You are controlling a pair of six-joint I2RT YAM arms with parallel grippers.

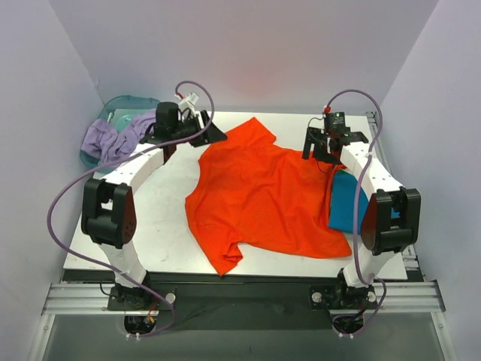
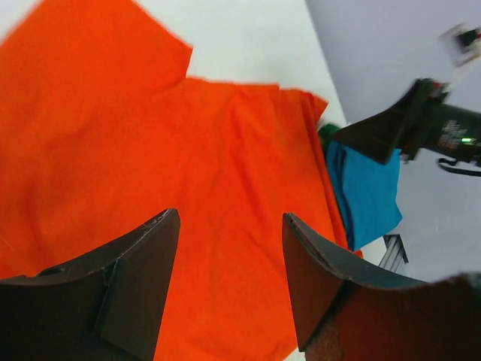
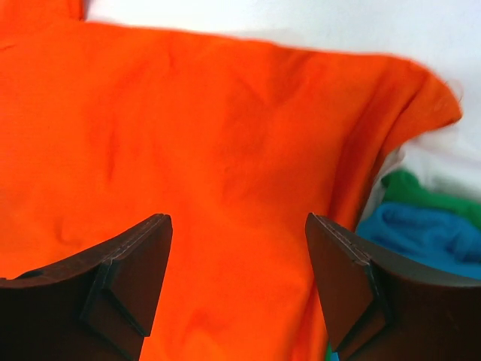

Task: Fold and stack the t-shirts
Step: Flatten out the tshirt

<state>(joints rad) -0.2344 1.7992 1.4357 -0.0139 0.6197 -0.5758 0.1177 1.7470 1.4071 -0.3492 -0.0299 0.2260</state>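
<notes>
A bright orange-red t-shirt (image 1: 263, 195) lies spread out on the white table (image 1: 161, 218), one sleeve toward the back and one toward the front. A teal-blue folded t-shirt (image 1: 347, 201) sits at the right, partly under the orange shirt's edge, with a green folded t-shirt (image 3: 421, 192) showing beside it. My left gripper (image 1: 208, 134) hovers open above the orange shirt's (image 2: 188, 150) back left corner, holding nothing. Above the shirt's (image 3: 225, 135) back right part my right gripper (image 1: 322, 153) is open too, with only cloth showing between its fingers.
A translucent teal basin (image 1: 120, 107) stands on the table's back left corner with a lilac cloth (image 1: 113, 139) draped over its rim. Grey walls close in on three sides. Bare table surface shows left of the orange shirt.
</notes>
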